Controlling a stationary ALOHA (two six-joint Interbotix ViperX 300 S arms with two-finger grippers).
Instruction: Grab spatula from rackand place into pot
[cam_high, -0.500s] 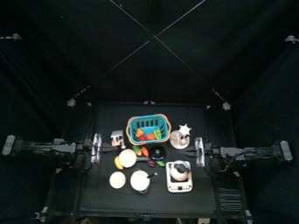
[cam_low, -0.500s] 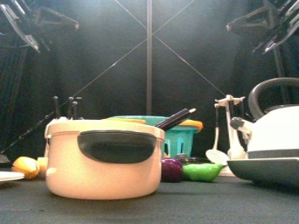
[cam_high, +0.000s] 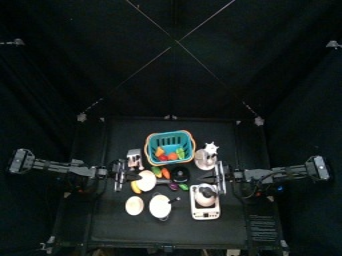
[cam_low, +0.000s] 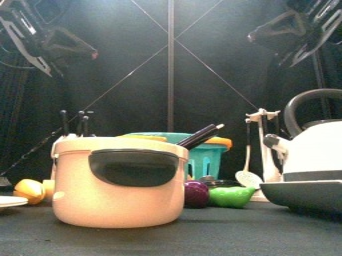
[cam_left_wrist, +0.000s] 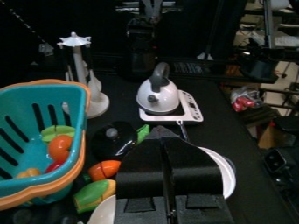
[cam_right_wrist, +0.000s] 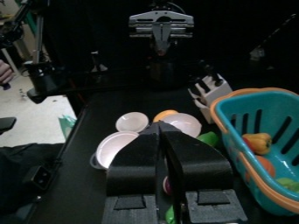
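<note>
Both arms hovering, holding nothing
Left gripper (cam_left_wrist: 170, 171) closed, kettle (cam_left_wrist: 159, 90) ahead; right gripper (cam_right_wrist: 170, 162) jaws nearly together, teal basket (cam_right_wrist: 264, 131) beside it.

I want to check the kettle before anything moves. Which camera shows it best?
The left wrist view: the white kettle sits whole on its base, black handle clear. The front view crops it at the picture's edge; the top view shows it tiny; the right wrist view misses it.

The top camera is looking down at a slant from high, the table (cam_high: 171, 185) sitting small at lower centre. The front camera is looking level across it, close. Both wrist cameras are facing inward, sharing the teal basket (cam_left_wrist: 41, 131).
</note>
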